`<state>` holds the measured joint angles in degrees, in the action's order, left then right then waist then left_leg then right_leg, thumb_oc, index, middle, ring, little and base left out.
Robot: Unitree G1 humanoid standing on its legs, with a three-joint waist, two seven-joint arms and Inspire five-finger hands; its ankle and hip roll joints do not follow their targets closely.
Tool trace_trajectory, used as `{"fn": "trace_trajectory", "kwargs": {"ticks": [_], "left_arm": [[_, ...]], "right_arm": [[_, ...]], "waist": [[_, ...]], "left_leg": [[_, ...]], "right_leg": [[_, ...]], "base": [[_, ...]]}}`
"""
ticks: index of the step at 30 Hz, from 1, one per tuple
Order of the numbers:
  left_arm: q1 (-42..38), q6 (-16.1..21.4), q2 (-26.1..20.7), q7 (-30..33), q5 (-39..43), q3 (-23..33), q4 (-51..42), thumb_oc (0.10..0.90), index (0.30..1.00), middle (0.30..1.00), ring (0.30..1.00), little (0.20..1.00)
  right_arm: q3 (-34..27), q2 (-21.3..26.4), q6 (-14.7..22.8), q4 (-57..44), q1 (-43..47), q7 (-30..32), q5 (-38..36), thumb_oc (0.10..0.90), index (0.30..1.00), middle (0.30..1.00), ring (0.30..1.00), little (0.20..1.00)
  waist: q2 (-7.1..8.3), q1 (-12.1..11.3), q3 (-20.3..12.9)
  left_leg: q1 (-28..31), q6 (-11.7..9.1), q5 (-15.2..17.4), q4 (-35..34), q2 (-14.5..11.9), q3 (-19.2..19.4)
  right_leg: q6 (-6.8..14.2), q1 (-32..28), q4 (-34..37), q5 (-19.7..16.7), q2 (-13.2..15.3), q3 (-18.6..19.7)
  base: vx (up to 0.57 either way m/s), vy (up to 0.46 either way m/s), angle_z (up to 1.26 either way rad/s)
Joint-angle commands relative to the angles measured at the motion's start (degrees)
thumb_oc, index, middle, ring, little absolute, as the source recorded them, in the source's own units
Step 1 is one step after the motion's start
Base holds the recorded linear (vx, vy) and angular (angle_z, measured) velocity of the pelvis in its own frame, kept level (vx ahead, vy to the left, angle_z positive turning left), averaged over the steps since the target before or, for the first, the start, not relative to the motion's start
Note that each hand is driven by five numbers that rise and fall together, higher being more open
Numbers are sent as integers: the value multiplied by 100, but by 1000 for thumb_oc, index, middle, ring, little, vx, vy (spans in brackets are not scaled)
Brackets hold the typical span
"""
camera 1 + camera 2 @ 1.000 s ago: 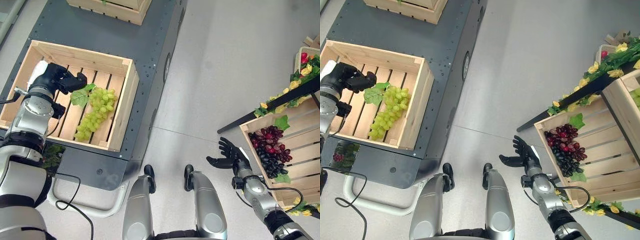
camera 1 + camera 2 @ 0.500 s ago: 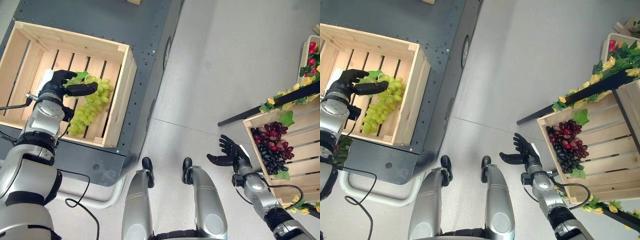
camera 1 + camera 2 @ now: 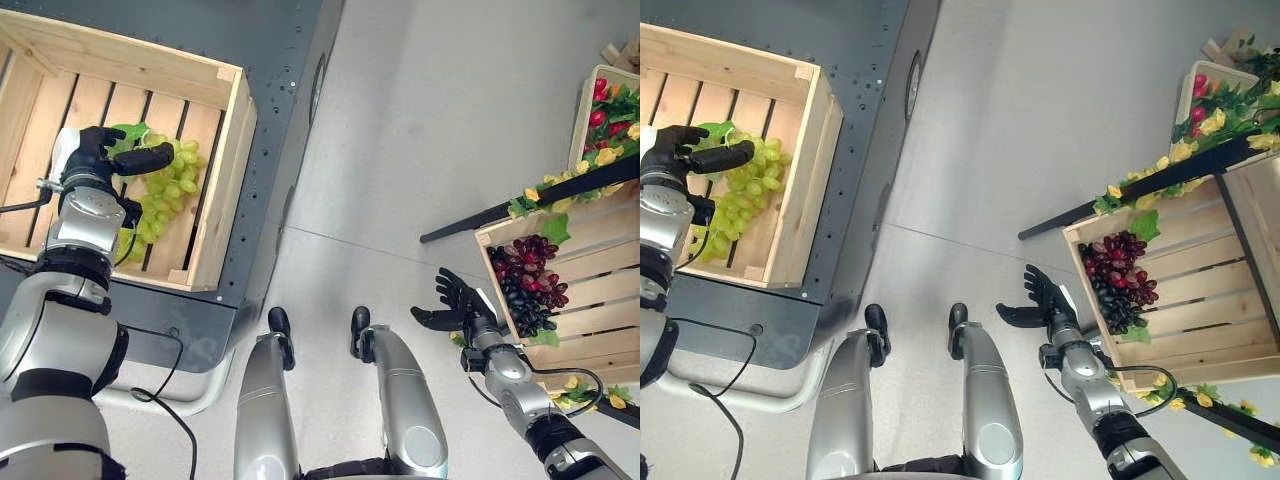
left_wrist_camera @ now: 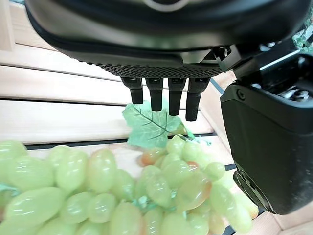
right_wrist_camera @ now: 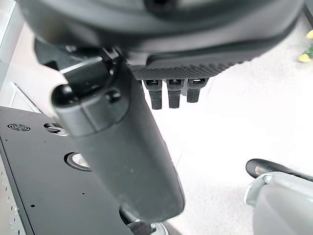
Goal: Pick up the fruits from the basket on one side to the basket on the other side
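Note:
A bunch of green grapes (image 3: 160,190) with a leaf lies in the wooden crate (image 3: 225,180) on the left. My left hand (image 3: 98,152) is over the leaf end of the bunch and is open. Its thumb reaches across the top grapes. In the left wrist view the straight fingers (image 4: 156,95) point down at the leaf, with the green grapes (image 4: 146,196) lying below the palm. My right hand (image 3: 455,305) hangs open above the floor, just left of the right crate (image 3: 600,295). That crate holds dark red and purple grapes (image 3: 530,290).
The left crate rests on a dark grey platform (image 3: 290,60). A black bar with yellow flowers and leaves (image 3: 560,190) runs above the right crate. A small box of red fruit (image 3: 600,100) stands behind it. Bare grey floor (image 3: 420,150) lies between the two sides.
My left hand has moved from beside the leaf onto the leaf end of the green grapes, its thumb now across them. The camera has shifted. My right hand has stayed open in place.

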<state>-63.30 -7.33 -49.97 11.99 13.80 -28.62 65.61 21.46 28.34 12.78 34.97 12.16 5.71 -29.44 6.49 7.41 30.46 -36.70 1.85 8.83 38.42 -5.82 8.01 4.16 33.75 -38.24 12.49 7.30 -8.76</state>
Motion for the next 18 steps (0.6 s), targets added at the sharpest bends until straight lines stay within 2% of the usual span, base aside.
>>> {"fn": "trace_trajectory", "kwargs": {"ticks": [1, 8, 11, 14, 18], "left_arm": [[-838, 131, -336, 387, -150, -38, 52, 800, 900, 900, 900, 900], [-1027, -134, -189, -156, -340, -352, 57, 800, 900, 900, 900, 900], [-989, -286, -7, -777, -324, -515, 132, 800, 900, 900, 900, 900], [-885, -418, 93, -1087, -311, -592, 216, 800, 900, 900, 900, 900], [-766, -558, 188, -1517, -936, -783, 454, 800, 900, 900, 900, 900]], "right_arm": [[-39, 84, 422, -415, -43, 349, 172, 800, 900, 900, 900, 900], [-2, 52, 419, -378, -7, 388, 83, 800, 900, 900, 900, 900], [19, 34, 410, -395, 33, 430, 56, 800, 900, 900, 900, 900], [34, 34, 405, -407, 64, 455, 75, 800, 900, 900, 900, 900], [20, 77, 350, -370, 172, 424, 49, 800, 900, 900, 900, 900]], "waist": [[83, -41, -66], [163, -5, -66], [188, 45, -66], [184, 71, -66], [161, 105, -66]], "left_leg": [[574, 296, 892, -235, 274, 502], [402, 313, 911, -214, 230, 531], [315, 323, 901, -243, 222, 564], [272, 327, 896, -250, 216, 595], [239, 326, 880, -263, 212, 642]], "right_leg": [[-122, -75, 273, -129, -251, -65], [-57, 119, 260, -217, -255, -87], [-29, 229, 297, -270, -266, -78], [-14, 284, 326, -296, -266, -65], [-8, 330, 366, -320, -263, -47]], "base": [[0, 0, 0], [0, 0, 0], [0, 0, 0], [0, 0, 0], [2, 14, -2]]}}
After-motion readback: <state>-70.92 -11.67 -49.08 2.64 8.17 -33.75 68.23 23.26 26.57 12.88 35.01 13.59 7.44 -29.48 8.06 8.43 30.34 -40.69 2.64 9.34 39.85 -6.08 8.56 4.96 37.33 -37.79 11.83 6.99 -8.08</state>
